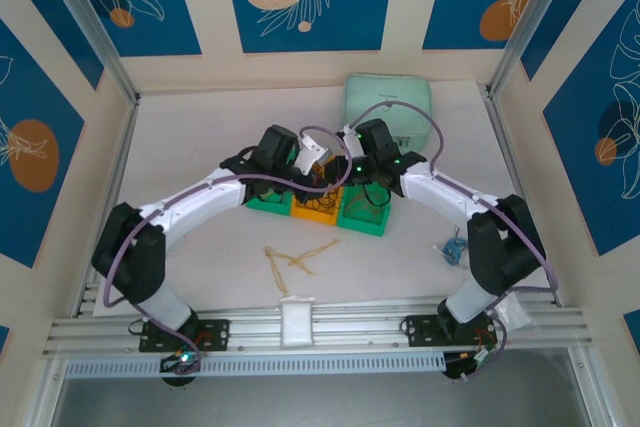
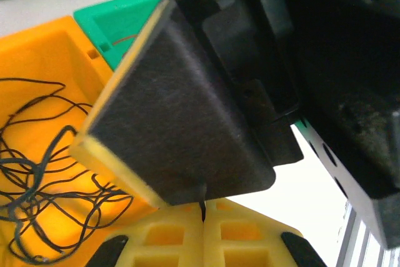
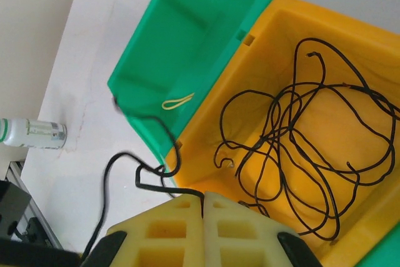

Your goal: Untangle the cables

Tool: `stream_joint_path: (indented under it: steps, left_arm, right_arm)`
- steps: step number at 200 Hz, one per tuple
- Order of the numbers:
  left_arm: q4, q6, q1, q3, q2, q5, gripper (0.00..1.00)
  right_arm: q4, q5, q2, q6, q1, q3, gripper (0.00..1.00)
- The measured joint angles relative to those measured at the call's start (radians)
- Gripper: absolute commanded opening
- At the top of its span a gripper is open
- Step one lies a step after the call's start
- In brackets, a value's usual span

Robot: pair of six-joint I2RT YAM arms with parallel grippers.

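A tangle of thin black cables [image 3: 306,148] lies in the orange bin [image 3: 350,35]. My right gripper [image 3: 203,198] is shut on a black cable [image 3: 159,186] that runs left across the corner of the green bin [image 3: 187,23] and down over the table. One small yellow loop [image 3: 178,100] lies in that green bin. My left gripper [image 2: 202,209] is shut on a thin black strand [image 2: 202,206], close under the right gripper's dark body [image 2: 187,110]. More black cables [image 2: 44,173] fill the orange bin [image 2: 50,48] on the left. From above, both grippers meet over the bins [image 1: 318,209].
A loose yellowish cable bundle [image 1: 295,259] lies on the table in front of the bins. A mint box [image 1: 388,107] stands behind them. A small blue object [image 1: 455,250] sits near the right arm, and a small bottle [image 3: 31,132] lies on the table.
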Motion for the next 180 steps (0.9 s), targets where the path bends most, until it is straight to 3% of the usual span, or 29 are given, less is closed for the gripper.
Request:
stream_joint_path:
  steps: [93, 180]
  left_arm:
    - [-0.006, 0.034, 0.005, 0.049, 0.07, -0.021, 0.0]
    - [-0.045, 0.059, 0.01, 0.068, 0.106, -0.056, 0.0]
  right_arm:
    - [0.155, -0.03, 0.082, 0.109, -0.07, 0.002, 0.0]
    - [0.185, -0.064, 0.158, 0.141, -0.078, 0.106, 0.0]
